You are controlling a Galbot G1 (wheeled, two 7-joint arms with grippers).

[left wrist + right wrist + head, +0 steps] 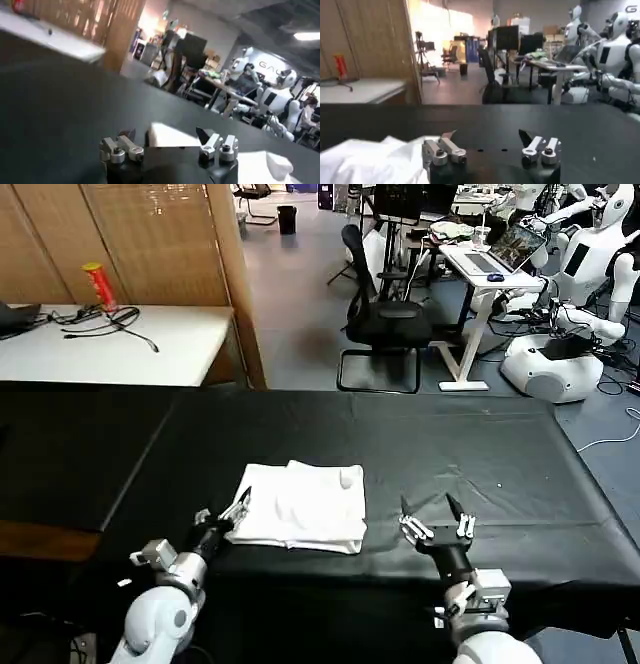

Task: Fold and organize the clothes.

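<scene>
One white cotton T-shirt (302,506), folded into a compact bundle, near front edge of black-covered bench (480,454); two pincers, both gaping, empty; left pincer (222,517) touching or just beside shirt's left edge, could snag top layer and undo fold; right pincer (437,519) apart well above bare cloth, not touching black covering

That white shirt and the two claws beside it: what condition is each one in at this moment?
Shirt: folded into a compact bundle, lying on the black table.
Left gripper: jaws open, at the shirt's left edge.
Right gripper: jaws open, holding nothing, over the table to the right of the shirt, apart from it.
</scene>
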